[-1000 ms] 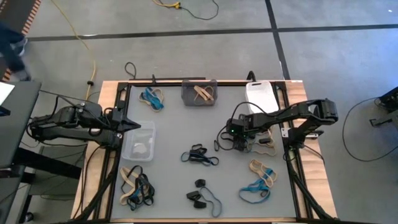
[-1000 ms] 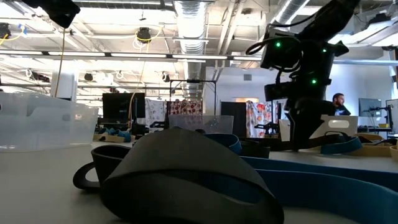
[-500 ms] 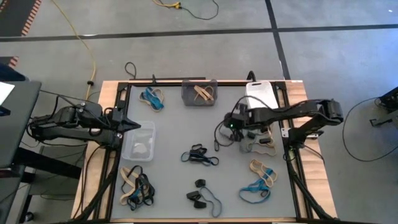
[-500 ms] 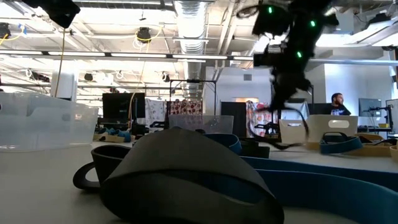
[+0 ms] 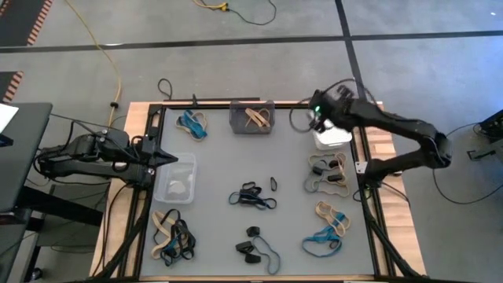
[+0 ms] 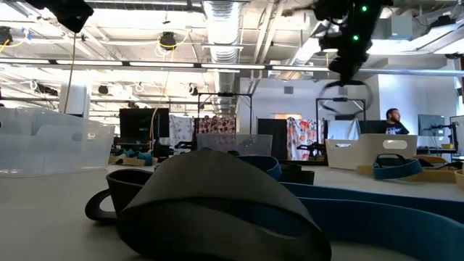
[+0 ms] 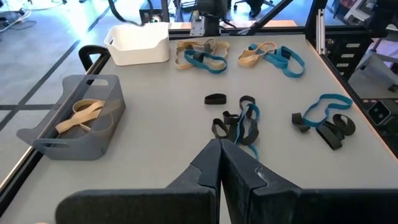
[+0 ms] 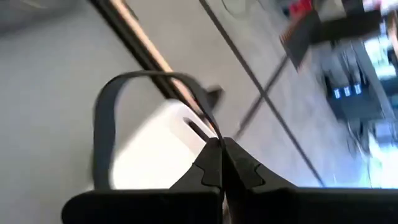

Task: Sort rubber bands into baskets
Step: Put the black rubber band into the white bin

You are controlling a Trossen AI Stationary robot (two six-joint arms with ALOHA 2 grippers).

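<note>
1. A black rubber band (image 8: 112, 118) hangs as a loop from the right end effector (image 8: 219, 148), whose fingers are pinched together on it; in the low view the loop (image 6: 346, 99) dangles in the air above the white basket (image 6: 370, 151).
2. The right end effector (image 5: 314, 120) is at the far right of the counter (image 5: 224, 161), at the white basket's (image 5: 336, 134) left edge; the arm covers most of that basket in the high view.
3. The grey basket (image 5: 251, 116) stands at the far edge near the middle and holds tan bands (image 5: 258, 118).
4. The clear basket (image 5: 174, 179) stands at the left, just beside the left end effector (image 5: 169, 159), which holds nothing; its fingers (image 7: 208, 163) are pressed together.
5. Loose bands lie in clusters on the counter: a blue-and-tan cluster (image 5: 192, 123) far left, a tan, black and blue heap (image 5: 171, 234) near left, a black-and-blue tangle (image 5: 251, 196) in the middle, one small black band (image 5: 273, 183) just right of it, and further clusters (image 5: 327, 173) down the right side.
6. In the low view a black band (image 6: 210, 210) close to the lens fills the foreground and hides most of the counter behind it.
</note>
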